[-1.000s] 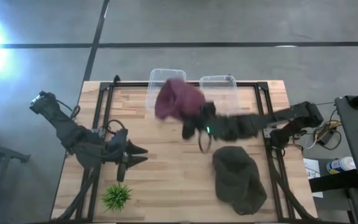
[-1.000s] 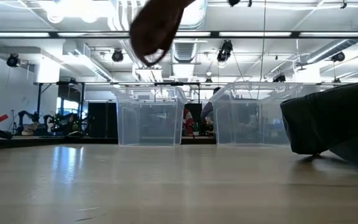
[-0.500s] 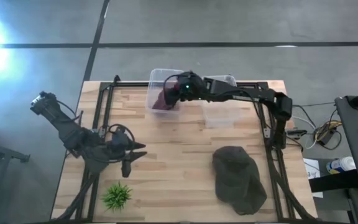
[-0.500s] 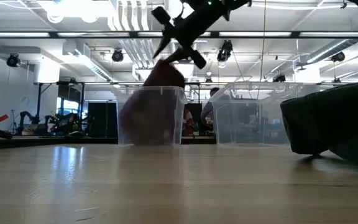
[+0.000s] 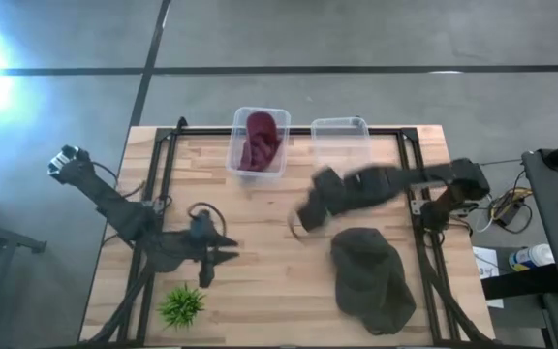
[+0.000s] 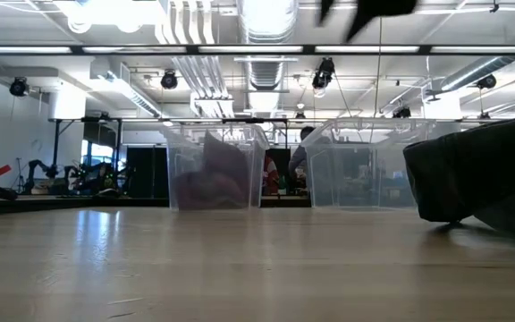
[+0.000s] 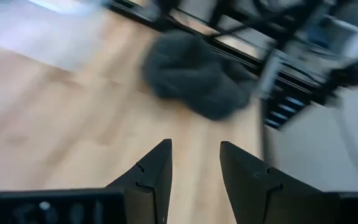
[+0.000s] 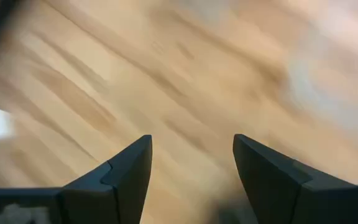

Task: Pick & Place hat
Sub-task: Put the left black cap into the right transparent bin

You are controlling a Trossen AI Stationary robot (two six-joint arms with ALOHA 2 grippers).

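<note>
A maroon hat [image 5: 260,142] lies bunched inside the left clear bin [image 5: 237,155] at the table's far edge; the low view shows this hat [image 6: 215,175] through the bin wall. A dark grey hat [image 5: 371,279] rests flat on the table near the right front, also seen in the left wrist view [image 7: 194,73]. My right gripper [image 5: 303,219] hangs open above the table's middle, between the bins and the grey hat, with nothing between its fingers [image 8: 129,168]. My left gripper [image 5: 225,257] stands open at the near left, pointing toward the grey hat.
A second clear bin [image 5: 340,145] stands beside the first, with nothing in it. A small green plant [image 5: 182,305] sits at the near left corner. A black frame [image 5: 163,184] runs along the table's left, far and right sides. Bare wood lies between the grippers.
My right gripper carried the maroon hat up and toward the far edge to the left bin, opened and let it go; the hat now lies in the bin. The gripper then swung back toward the table's middle. My left gripper has shifted a little toward the right and near edge.
</note>
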